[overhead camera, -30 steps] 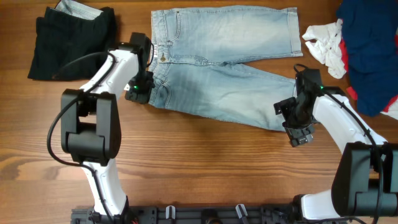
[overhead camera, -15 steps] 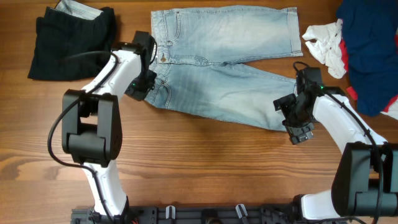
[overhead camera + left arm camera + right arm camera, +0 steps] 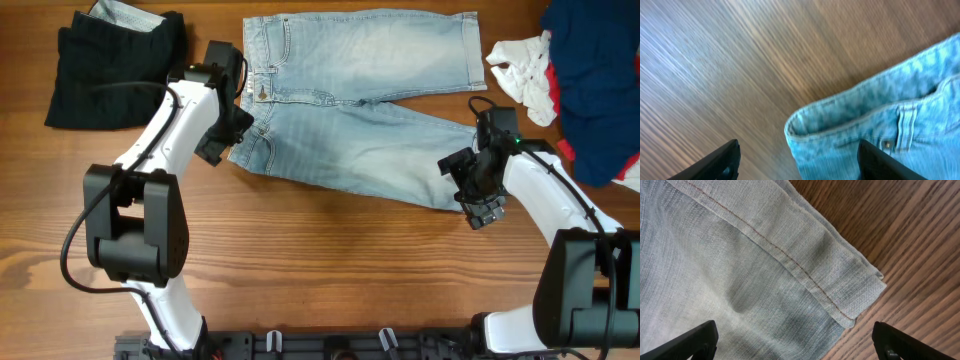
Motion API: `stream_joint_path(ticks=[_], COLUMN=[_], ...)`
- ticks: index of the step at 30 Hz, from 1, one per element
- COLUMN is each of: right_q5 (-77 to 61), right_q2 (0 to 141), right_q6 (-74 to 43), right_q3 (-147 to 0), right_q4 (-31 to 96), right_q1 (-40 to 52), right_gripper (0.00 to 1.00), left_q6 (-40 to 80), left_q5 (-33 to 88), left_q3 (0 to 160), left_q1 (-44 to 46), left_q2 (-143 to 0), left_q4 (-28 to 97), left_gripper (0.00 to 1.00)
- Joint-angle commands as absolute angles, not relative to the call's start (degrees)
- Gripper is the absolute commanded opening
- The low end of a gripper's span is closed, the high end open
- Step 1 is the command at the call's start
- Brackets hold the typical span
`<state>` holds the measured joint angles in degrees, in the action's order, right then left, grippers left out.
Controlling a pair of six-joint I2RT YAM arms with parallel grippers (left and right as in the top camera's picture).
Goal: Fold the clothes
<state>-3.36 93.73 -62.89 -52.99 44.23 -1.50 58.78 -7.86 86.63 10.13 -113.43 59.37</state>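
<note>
Denim shorts (image 3: 360, 110) spread on table (image 3: 300, 270)

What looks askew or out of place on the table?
The denim shorts are not squared: the lower leg splays diagonally away from the upper leg, and the waistband corner below the open left gripper has its layers slightly apart. Nothing looks spilled or damaged.

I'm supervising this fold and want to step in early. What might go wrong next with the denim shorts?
1. Both the left tool and right tool stand open, holding nothing; closing may miss the shorts.
2. The hem corner shows stacked layers, so the right tool might pinch only the top one.
3. The waistband corner has its layers slightly apart, which may fold crooked.
</note>
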Motion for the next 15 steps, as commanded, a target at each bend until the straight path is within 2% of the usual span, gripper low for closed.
stream_joint_path(ticks=[1, 8, 15], right_q5=[-2.6, -3.0, -3.5], right_q2=[94.3, 94.3, 94.3], right_q6=[-61.8, -61.5, -61.5], right_q3=[-52.8, -52.8, -52.8], right_q4=[44.1, 44.1, 44.4], right_q1=[-1.3, -1.3, -1.3], right_gripper=[1.00, 1.00, 1.00], left_q6=[61.4, 62.4, 62.4], left_q5=[-4.1, -3.5, -4.4], left_q3=[85.1, 77.8, 73.4], left_q1=[10.7, 12.7, 13.7], left_q2=[-113.4, -113.8, -114.3], left_q4=[59.3, 50.5, 42.9], left_gripper=[0.73, 0.71, 0.50])
